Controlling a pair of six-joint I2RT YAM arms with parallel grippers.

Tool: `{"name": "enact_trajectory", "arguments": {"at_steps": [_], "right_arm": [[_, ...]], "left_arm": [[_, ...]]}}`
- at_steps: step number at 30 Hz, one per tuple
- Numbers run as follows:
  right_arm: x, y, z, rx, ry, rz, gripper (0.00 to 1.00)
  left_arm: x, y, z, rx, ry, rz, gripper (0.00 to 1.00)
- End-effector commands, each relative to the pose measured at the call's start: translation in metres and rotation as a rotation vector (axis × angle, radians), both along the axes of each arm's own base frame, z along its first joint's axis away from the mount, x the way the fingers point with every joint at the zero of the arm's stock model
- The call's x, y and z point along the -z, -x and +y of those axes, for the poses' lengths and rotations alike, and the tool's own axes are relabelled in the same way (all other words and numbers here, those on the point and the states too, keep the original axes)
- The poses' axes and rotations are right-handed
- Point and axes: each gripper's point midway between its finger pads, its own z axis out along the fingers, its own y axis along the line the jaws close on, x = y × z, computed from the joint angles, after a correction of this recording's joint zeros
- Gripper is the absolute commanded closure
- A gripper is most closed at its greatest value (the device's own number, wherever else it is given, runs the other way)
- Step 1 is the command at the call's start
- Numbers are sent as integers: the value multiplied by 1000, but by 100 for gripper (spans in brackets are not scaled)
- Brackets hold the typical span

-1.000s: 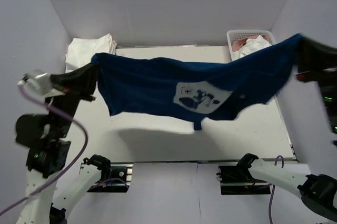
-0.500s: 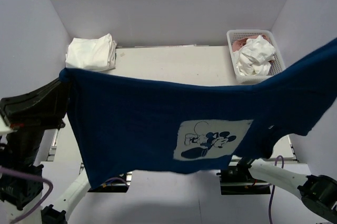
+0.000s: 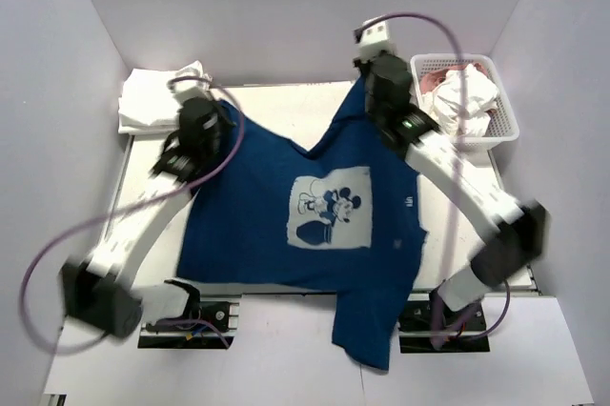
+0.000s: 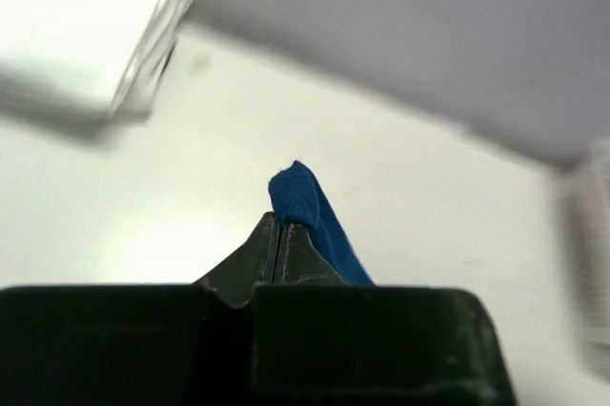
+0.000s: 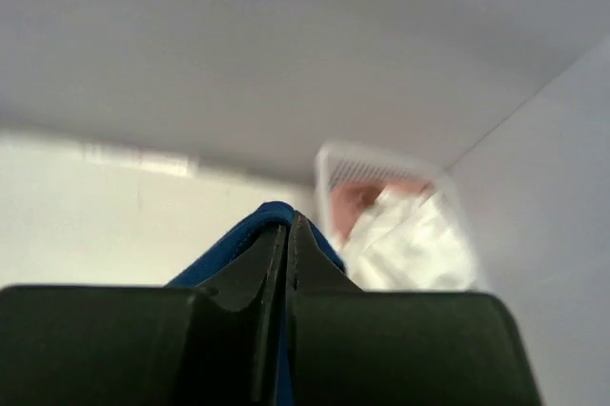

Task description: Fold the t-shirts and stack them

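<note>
The navy t-shirt (image 3: 257,225), white print (image 3: 329,211) facing up, is held spread in the air over the table, and its near right part (image 3: 367,330) reaches past the front edge. My left gripper (image 3: 214,112) is shut on the shirt's far left corner, a blue fold (image 4: 305,201) poking from the jaws of the left gripper (image 4: 281,227). My right gripper (image 3: 367,91) is shut on the far right corner; blue cloth (image 5: 253,223) wraps the tips of the right gripper (image 5: 288,225). Folded white t-shirts (image 3: 157,96) are stacked at the far left.
A white lattice basket (image 3: 510,125) at the far right holds a crumpled white tee (image 3: 467,96) and a pink one (image 3: 434,80); its rim (image 5: 381,160) shows just right of my right fingers. Grey walls enclose the table on three sides.
Both arms swung from high near the camera to the far side of the table. The navy shirt went from hanging stretched in the air to swinging lower over the table.
</note>
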Motion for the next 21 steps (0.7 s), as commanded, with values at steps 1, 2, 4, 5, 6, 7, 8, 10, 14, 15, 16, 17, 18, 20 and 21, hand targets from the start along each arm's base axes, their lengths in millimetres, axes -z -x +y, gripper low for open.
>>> {"name": "enact_trajectory", "arguments": {"at_steps": [1, 2, 4, 5, 6, 7, 8, 10, 14, 15, 16, 17, 18, 20, 21], "right_arm": [[70, -63, -7, 41, -80, 128, 100], [92, -78, -6, 24, -73, 172, 100], [162, -117, 12, 11, -72, 310, 100], [161, -134, 6, 11, -86, 315, 100], [214, -146, 15, -5, -89, 436, 100], [266, -151, 15, 5, -57, 567, 78], [212, -174, 19, -9, -116, 466, 58], [235, -178, 21, 2, -95, 531, 10], [213, -150, 20, -48, -162, 479, 10], [235, -138, 14, -42, -159, 524, 10], [237, -129, 18, -68, -173, 535, 10], [219, -118, 17, -77, -230, 512, 10], [244, -95, 20, -111, -259, 586, 10], [240, -79, 23, -142, -313, 598, 10], [256, -63, 21, -140, -343, 641, 10]], "left_arm": [[54, -47, 24, -200, -44, 117, 100], [76, -61, 18, -204, -61, 183, 100], [145, -97, 26, -297, -105, 371, 93], [162, -109, 36, -338, -96, 424, 83], [187, -108, 39, -344, -116, 536, 72], [169, -131, 38, -360, -88, 508, 30], [194, -139, 39, -375, -121, 562, 1], [175, -157, 41, -370, -132, 529, 1], [146, -169, 23, -219, -136, 433, 1], [140, -168, 21, -199, -136, 419, 1], [133, -162, 18, -173, -129, 403, 1], [132, -159, 17, -151, -141, 400, 1], [138, -152, 11, -106, -136, 409, 1], [149, -148, 4, -49, -140, 420, 1], [162, -143, -9, 14, -139, 442, 1]]}}
